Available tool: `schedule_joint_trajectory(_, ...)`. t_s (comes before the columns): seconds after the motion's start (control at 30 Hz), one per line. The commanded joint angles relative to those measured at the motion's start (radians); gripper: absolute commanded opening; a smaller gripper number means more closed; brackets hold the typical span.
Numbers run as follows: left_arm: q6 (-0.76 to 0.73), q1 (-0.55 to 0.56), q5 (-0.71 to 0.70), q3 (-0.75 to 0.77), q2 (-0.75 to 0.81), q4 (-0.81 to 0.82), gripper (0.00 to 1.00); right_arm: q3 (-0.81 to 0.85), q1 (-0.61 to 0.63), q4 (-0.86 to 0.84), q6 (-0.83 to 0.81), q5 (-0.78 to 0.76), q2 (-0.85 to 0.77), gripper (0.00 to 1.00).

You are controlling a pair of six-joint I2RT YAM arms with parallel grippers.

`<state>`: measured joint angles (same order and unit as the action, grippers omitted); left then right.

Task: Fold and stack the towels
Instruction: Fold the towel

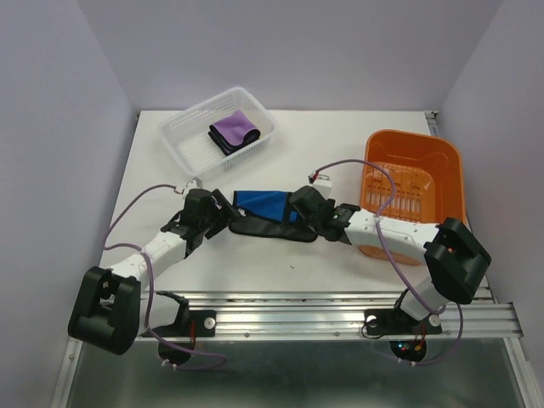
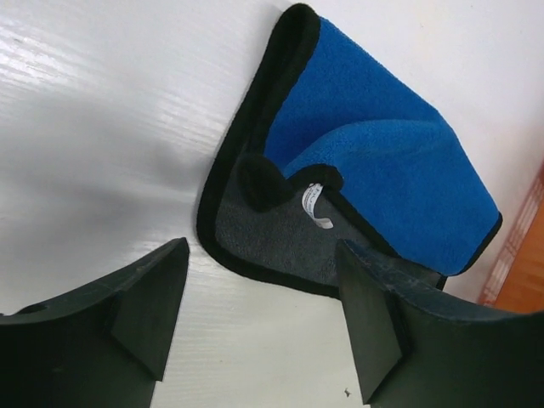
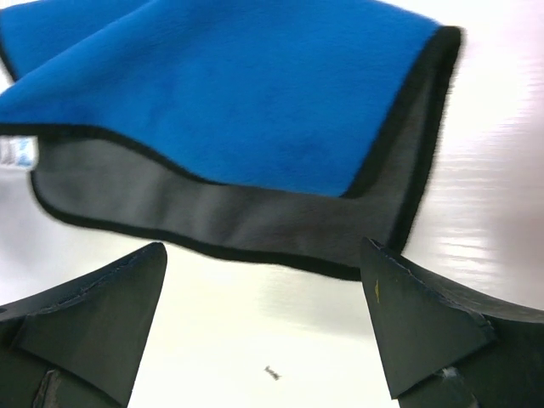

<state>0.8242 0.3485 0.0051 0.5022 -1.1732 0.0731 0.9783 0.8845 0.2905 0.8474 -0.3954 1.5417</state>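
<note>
Blue towel (image 1: pixel 263 206) mid-worktop (image 1: pixel 280 272), partly folded, grey underside showing. Left claw (image 2: pixel 262 255) at its 9 o'clock, right claw (image 3: pixel 263 248) at 3 o'clock, both gaping, empty. Cloth looks light, limp: pinch black hem corners. Purple towel (image 1: pixel 231 127) in white basket (image 1: pixel 180 155), 11 o'clock.

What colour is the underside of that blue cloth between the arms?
Grey, edged in black. The blue towel shows it best in the right wrist view.

Fuzzy cloth blue towel (image 2: pixel 391 170) w/ matt grey back; glossy smooth table (image 2: pixel 102 110).
</note>
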Motion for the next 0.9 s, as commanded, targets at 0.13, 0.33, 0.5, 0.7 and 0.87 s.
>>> schedule_joint_trajectory(0.13,-0.057,-0.005,0.004,0.079,-0.043,0.091,0.67,-0.018,-0.053,0.001,0.018,-0.079,0.012,1.0)
schedule_joint_trajectory(0.33,-0.102,-0.005,-0.045,0.105,-0.077,0.1,0.55,-0.016,-0.097,-0.028,0.013,-0.031,0.032,1.0)
schedule_joint_trajectory(0.5,-0.119,-0.005,-0.017,0.116,-0.117,0.116,0.52,-0.02,-0.104,-0.053,0.007,-0.013,0.05,1.0)
schedule_joint_trajectory(0.7,-0.123,-0.005,-0.025,0.131,-0.155,0.128,0.51,0.002,-0.105,-0.053,-0.005,-0.014,0.069,1.0)
schedule_joint_trajectory(0.87,-0.129,-0.005,-0.019,0.15,-0.187,0.139,0.36,0.01,-0.111,-0.063,-0.005,0.004,0.087,1.0)
